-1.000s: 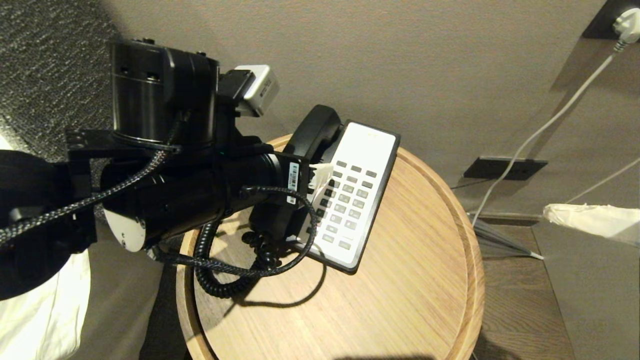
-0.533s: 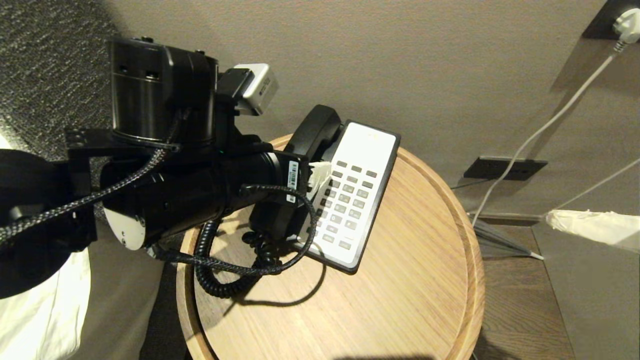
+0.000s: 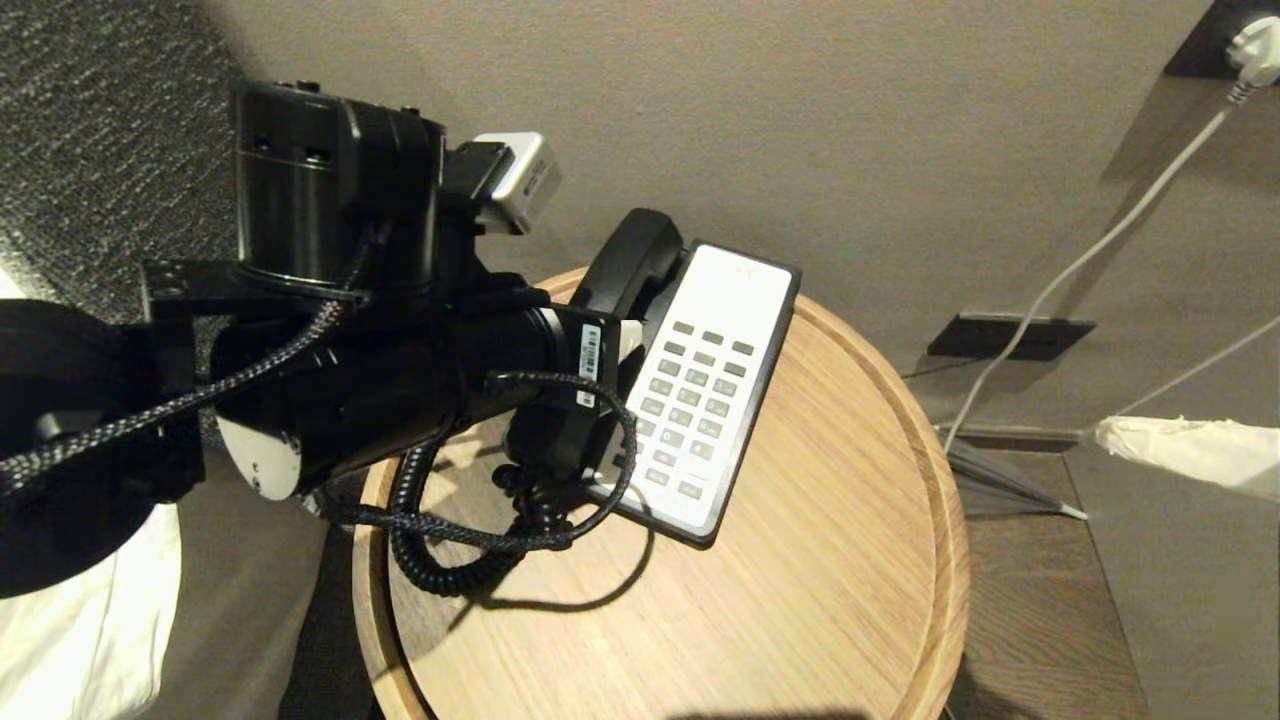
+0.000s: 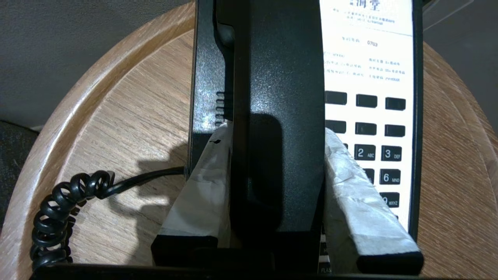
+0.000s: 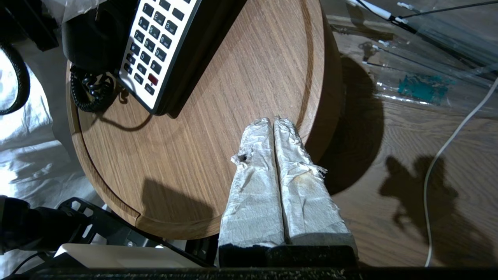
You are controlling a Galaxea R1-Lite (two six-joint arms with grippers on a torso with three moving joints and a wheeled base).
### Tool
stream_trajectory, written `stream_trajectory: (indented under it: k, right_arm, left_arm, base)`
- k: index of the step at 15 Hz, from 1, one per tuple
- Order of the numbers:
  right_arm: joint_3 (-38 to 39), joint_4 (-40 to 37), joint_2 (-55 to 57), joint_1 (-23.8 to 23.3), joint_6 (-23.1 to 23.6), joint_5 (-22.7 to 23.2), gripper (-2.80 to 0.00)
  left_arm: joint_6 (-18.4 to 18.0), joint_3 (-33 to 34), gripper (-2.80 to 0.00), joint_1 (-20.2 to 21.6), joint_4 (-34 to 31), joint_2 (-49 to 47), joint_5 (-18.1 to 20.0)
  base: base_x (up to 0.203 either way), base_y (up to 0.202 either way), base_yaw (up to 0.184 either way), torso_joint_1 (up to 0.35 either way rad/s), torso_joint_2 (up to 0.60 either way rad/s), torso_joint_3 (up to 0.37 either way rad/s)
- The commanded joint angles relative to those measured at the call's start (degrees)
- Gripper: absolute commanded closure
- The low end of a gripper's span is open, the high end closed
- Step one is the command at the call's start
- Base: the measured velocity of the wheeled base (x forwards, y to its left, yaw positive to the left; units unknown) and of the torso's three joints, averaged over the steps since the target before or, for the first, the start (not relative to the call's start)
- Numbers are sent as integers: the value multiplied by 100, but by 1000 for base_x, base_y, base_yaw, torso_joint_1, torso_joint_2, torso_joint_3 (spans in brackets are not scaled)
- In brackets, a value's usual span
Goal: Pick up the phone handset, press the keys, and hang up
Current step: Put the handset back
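The phone handset (image 3: 632, 258) (image 4: 280, 77) is glossy black and lies in its cradle along the left side of the black-and-white phone base (image 3: 728, 292) (image 4: 369, 50). Rows of keys (image 3: 690, 400) (image 5: 149, 46) fill the base's white face. My left gripper (image 4: 276, 132) reaches in from the left. Its white-wrapped fingers (image 4: 350, 194) press against both long sides of the handset's middle. The coiled cord (image 3: 440, 570) (image 4: 54, 217) loops on the round wooden table (image 3: 800, 600). My right gripper (image 5: 271, 120) (image 3: 1100, 432) hangs shut and empty off the table's right edge.
The table has a raised rim (image 3: 945, 520) and stands against a beige wall. White cables (image 3: 1080, 260) run to a plug (image 3: 1255, 40), above a dark wall plate (image 3: 1010, 335). White bedding (image 3: 80, 620) lies at the left, wooden floor (image 5: 408, 194) at the right.
The left gripper's fingers have closed in from wide apart onto the handset's sides; the finger that lay over the keys has drawn back against the handset. The right arm has stayed put.
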State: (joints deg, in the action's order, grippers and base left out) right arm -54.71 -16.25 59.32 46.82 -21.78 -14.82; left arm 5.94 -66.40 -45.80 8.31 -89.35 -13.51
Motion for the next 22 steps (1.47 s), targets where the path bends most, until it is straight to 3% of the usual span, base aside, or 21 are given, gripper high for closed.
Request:
stream_trajectory:
  k: [1,14,15,22]
  right_arm:
    - [-3,-2,8,2,-11,-3,0]
    - [39,-10,-17,2,-11,102,0]
    - [43,-1,-17,2,-11,102,0]
    - [110,-10,-52,2,-11,111,0]
  left_arm:
    - [-5,-32,0,1,4,-21,-12]
    - [12,-145,0,18,127,-259,-3]
    - [8,-128,-280,18,127,-259,6]
    - [29,-293,-280,18,115,20,-32]
  base:
    - [0,0,0,0,0,0]
    - [0,0,0,0,0,0]
    - [0,0,0,0,0,0]
    - [0,0,0,0,0,0]
